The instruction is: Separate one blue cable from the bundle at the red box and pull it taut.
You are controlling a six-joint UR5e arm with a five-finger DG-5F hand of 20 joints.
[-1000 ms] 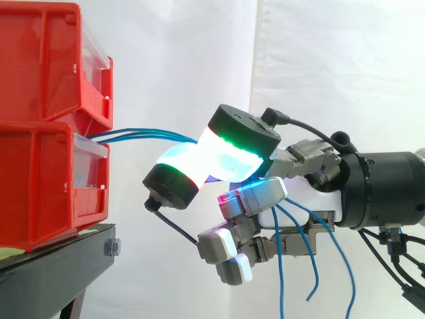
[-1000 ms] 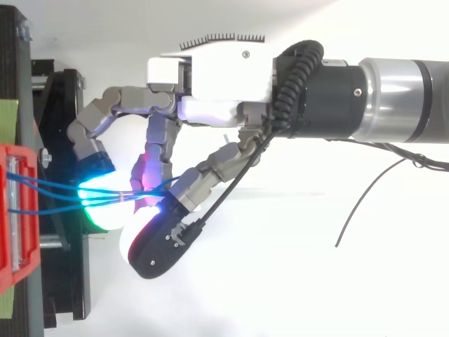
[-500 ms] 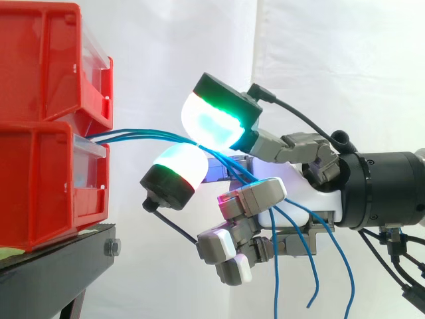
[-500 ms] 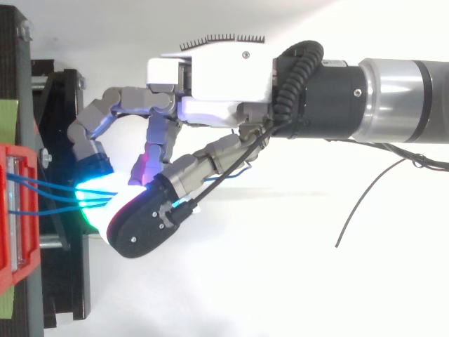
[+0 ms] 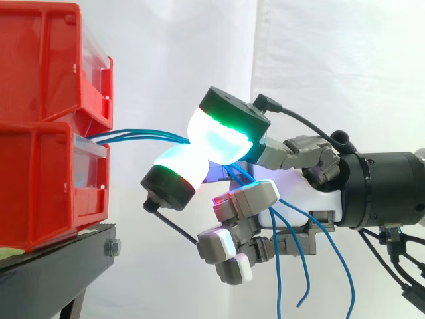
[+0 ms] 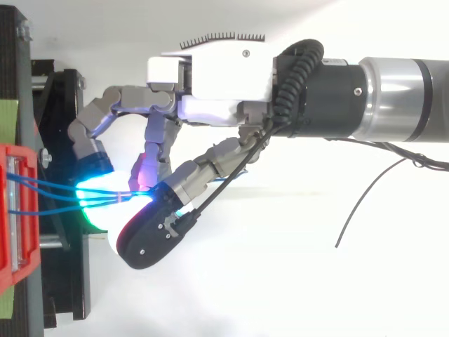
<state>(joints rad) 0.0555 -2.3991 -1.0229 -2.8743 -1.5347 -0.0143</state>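
Three thin blue cables [image 5: 143, 135] leave the lower red bin [image 5: 46, 186] and run level to the right, into my hand [image 5: 302, 194]. Two glowing fingertips [image 5: 222, 133] meet around the bundle: a green-cyan one presses down from above and a whitish one sits below. The cables pass between them, and their loose ends [image 5: 305, 259] hang down under the palm. From above, the blue cables [image 6: 56, 191] fan out slightly from the red bin [image 6: 15, 210] and converge at the pinch. My hand [image 6: 217, 70] is shut on the bundle, about a hand's width from the bin.
A second red bin [image 5: 46, 60] is stacked on the lower one. Both stand on a black stand [image 5: 60, 266] at the left, before a white curtain. The arm [image 6: 393, 105] enters from the right. Other fingers [image 5: 229, 249] curl below the cables.
Half a second ago the upper glowing fingertip was lifted off the cables. It has come back down onto the lower one, pinching the bundle again. The loose ends swung slightly.
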